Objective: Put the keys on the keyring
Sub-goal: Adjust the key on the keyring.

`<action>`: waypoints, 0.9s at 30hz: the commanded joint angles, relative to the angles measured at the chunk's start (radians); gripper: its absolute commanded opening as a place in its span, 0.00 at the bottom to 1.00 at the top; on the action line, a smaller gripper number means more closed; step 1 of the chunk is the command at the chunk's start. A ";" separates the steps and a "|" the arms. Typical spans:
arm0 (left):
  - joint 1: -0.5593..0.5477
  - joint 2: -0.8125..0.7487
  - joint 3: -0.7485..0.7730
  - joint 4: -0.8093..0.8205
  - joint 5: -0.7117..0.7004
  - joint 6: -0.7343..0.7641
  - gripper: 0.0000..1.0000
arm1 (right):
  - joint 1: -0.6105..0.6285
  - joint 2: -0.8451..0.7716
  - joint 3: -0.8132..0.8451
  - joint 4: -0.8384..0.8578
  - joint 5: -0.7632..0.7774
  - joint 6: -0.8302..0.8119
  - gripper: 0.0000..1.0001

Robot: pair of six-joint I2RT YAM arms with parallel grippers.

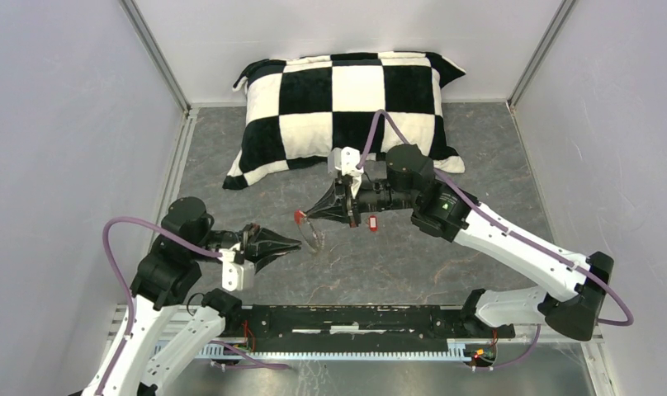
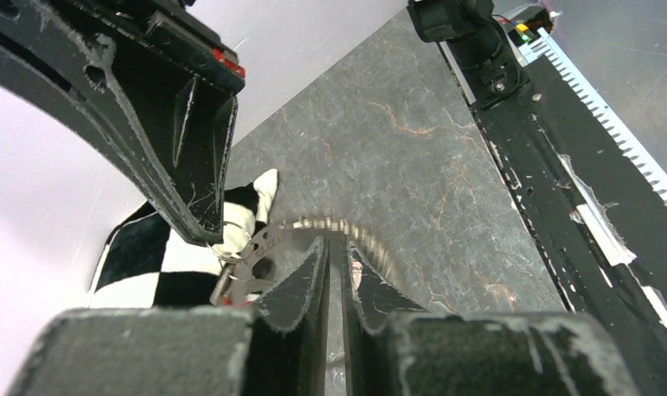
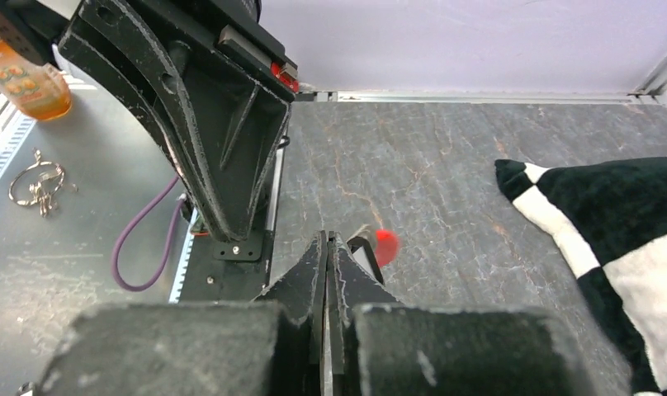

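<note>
Your right gripper (image 1: pixel 307 216) is clenched tight on the keyring (image 1: pixel 316 238), pinching it at its short red section, and the silvery coil loops down from its tips, near the checkered pillow (image 1: pixel 347 99). Your left gripper (image 1: pixel 296 244) points at that loop from the left, jaws drawn nearly together with only a slit between them; the coil arches just past their tips, and whether they pinch it cannot be told. The red-headed key (image 1: pixel 373 222) lies on the table (image 1: pixel 421 264) beside the right gripper's body, apart from the ring.

Grey marbled tabletop (image 1: pixel 446 264) — black-and-white checkered pillow (image 1: pixel 347 99) at its far edge, small red-headed key (image 1: pixel 373 223) near the middle.
</note>
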 commanded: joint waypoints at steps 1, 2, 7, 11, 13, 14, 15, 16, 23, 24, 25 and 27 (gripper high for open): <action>-0.003 -0.015 -0.040 0.227 -0.055 -0.224 0.18 | -0.001 -0.055 -0.050 0.187 0.045 0.079 0.00; -0.003 -0.018 -0.050 0.289 -0.072 -0.292 0.21 | -0.001 -0.065 -0.067 0.214 0.045 0.089 0.00; -0.003 -0.006 -0.074 0.522 -0.223 -0.600 0.28 | 0.000 -0.117 -0.182 0.354 0.066 0.151 0.00; -0.003 0.034 -0.051 0.537 -0.238 -0.720 0.33 | 0.001 -0.157 -0.295 0.520 0.092 0.220 0.00; -0.003 0.059 -0.029 0.479 -0.172 -0.719 0.34 | 0.004 -0.173 -0.343 0.603 0.106 0.250 0.00; -0.003 0.072 -0.021 0.453 -0.138 -0.717 0.34 | 0.006 -0.179 -0.363 0.633 0.112 0.259 0.00; -0.003 0.083 -0.015 0.436 -0.112 -0.719 0.33 | 0.009 -0.180 -0.376 0.658 0.115 0.264 0.00; -0.003 0.091 -0.011 0.429 -0.090 -0.725 0.34 | 0.013 -0.182 -0.383 0.673 0.117 0.266 0.00; -0.003 0.151 0.045 0.312 -0.015 -0.669 0.35 | 0.032 -0.196 -0.421 0.723 0.162 0.252 0.00; -0.003 0.159 0.053 0.302 -0.014 -0.664 0.35 | 0.035 -0.197 -0.426 0.730 0.168 0.251 0.00; -0.003 0.163 0.056 0.298 -0.012 -0.664 0.35 | 0.038 -0.197 -0.428 0.730 0.176 0.246 0.00; -0.003 0.165 0.059 0.298 -0.012 -0.657 0.34 | 0.044 -0.197 -0.433 0.740 0.182 0.242 0.00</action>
